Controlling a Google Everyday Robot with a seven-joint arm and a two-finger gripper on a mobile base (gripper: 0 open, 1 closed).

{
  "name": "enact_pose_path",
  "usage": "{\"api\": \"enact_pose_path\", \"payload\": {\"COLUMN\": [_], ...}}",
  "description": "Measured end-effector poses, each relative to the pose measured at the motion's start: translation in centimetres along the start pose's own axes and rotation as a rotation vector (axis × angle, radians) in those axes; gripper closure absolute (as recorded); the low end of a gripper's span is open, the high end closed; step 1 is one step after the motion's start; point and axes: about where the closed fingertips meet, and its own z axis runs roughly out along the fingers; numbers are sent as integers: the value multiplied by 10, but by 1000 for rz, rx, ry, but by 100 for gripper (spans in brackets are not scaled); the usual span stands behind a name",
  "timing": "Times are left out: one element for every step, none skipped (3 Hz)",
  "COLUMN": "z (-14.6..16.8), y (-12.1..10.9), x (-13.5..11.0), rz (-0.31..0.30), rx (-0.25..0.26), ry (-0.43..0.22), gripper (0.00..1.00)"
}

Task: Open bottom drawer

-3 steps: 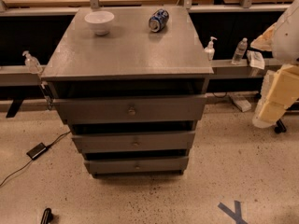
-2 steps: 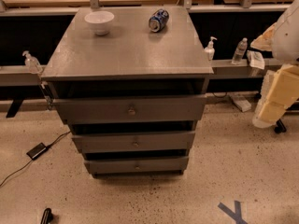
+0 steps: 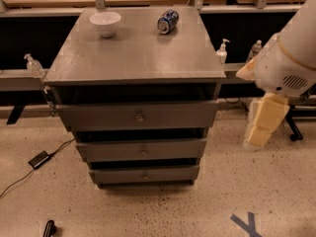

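The grey cabinet [image 3: 133, 53] stands in the middle of the view with three drawers stacked in its front. The bottom drawer [image 3: 144, 174] is the lowest and slimmest, with a small round knob [image 3: 144, 175] at its centre, and it sits pushed in. The middle drawer [image 3: 142, 149] and the top drawer [image 3: 138, 115] are above it. My gripper [image 3: 261, 125], cream-coloured, hangs from the white arm [image 3: 289, 58] to the right of the cabinet, at about the height of the top and middle drawers and apart from them.
A white bowl [image 3: 105, 22] and a blue can [image 3: 168, 21] on its side lie on the cabinet top. Sanitiser bottles [image 3: 222, 51] stand on rails on both sides. A black adapter and cable [image 3: 38, 159] lie on the floor at left. Blue tape [image 3: 247, 223] marks the floor at right.
The arm and gripper have moved left and a little down, closer to the cabinet's right side. The drawers have not moved.
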Motion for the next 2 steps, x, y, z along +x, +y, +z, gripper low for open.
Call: {"api": "enact_pose_path", "payload": {"z": [49,98], "y": [13,31], "x": [-5,-8], "rz": [-34,-63], "rx": [-82,-120], "ry": [-22,-35], "gripper": [0,0]}}
